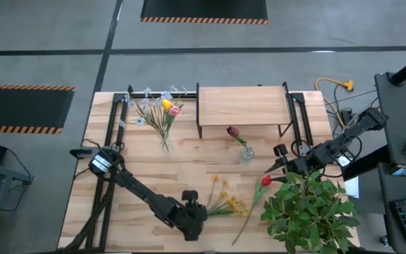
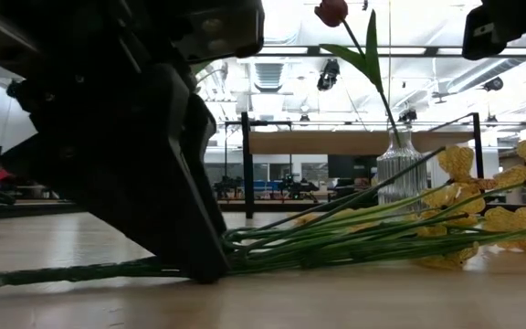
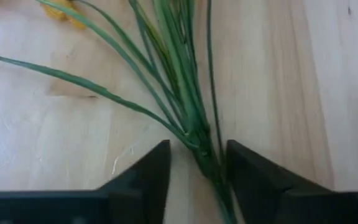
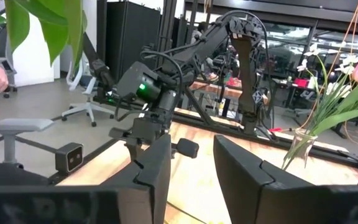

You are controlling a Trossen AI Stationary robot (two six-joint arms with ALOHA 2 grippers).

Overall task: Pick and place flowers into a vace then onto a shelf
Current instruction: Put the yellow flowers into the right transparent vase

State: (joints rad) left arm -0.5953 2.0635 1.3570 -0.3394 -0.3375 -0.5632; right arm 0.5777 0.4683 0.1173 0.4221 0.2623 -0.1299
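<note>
Two vases on the table: a small glass vase just in front of the shelf with one dark red flower, another glass vase off the shelf's left end with blue-white, yellow and pink blooms. Yellow flower bunch lies flat on the tabletop, well in front of the shelf, toward the near edge.

Left gripper is down at the bunch's stem end, fingers straddling the gathered green stems, a gap on one side; not clamped yet, jaws part open.

Risk: stems splay wide beyond the fingers, so a closing pinch may catch only some and drop the rest, or stems slide out on the lift.

Bunch look: thin long green stems and narrow leaves, small yellow blossoms at the far end.

Right gripper hangs off the shelf's front right corner, by the leafy plant, jaws apart, holding nothing. A red flower lies beside that plant.
</note>
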